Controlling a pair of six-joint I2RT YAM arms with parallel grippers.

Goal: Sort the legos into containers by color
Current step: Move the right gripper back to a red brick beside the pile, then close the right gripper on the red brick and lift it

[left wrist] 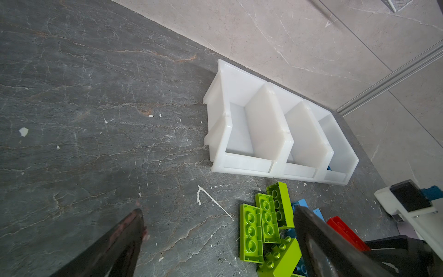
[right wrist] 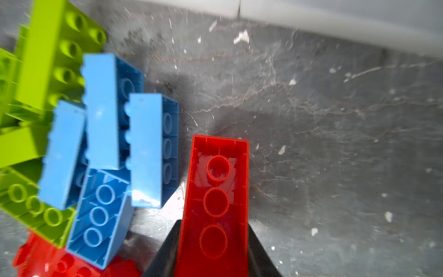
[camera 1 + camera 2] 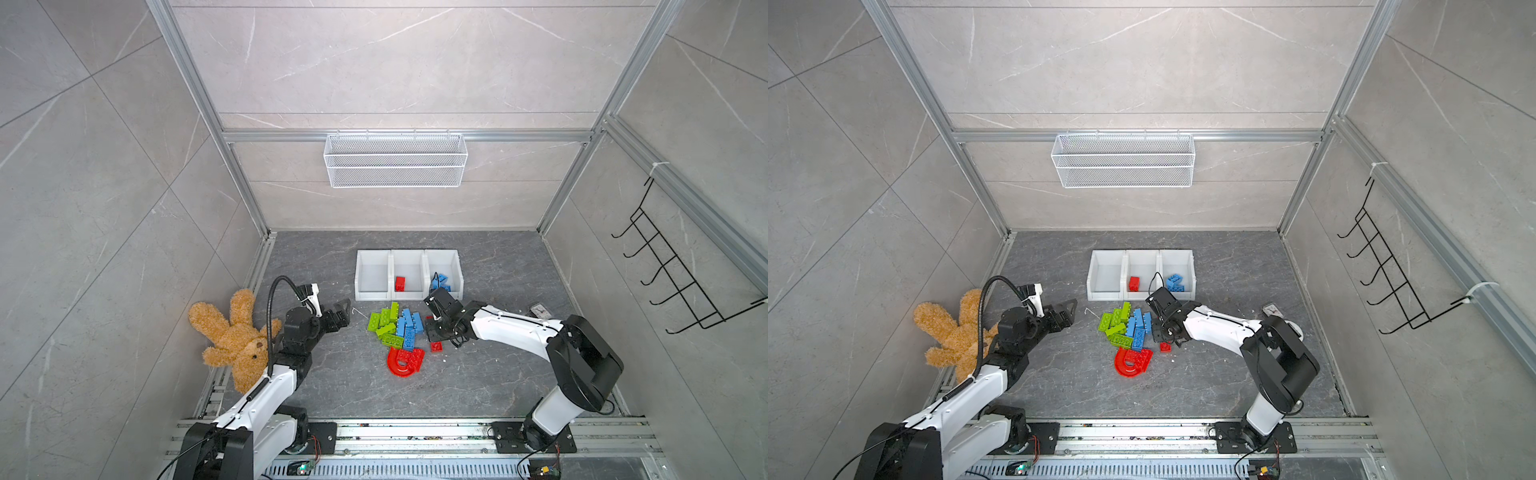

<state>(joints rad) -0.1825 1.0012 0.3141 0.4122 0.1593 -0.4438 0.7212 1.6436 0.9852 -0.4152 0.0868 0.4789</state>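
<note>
Clamping a red brick (image 2: 215, 182) near the containers (image 3: 358, 274), the right claw (image 2: 213, 225) next needs their middle bin (image 3: 408, 252); left claw (image 3: 343, 312) gapes open.

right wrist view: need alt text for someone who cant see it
A long red brick, hollow underside facing the camera, sits clamped between the black fingers of the right hand over a dark grey marbled tabletop. Beside it lies a jumble of blue bricks and lime green bricks, with a blurred white bin edge beyond.
</note>
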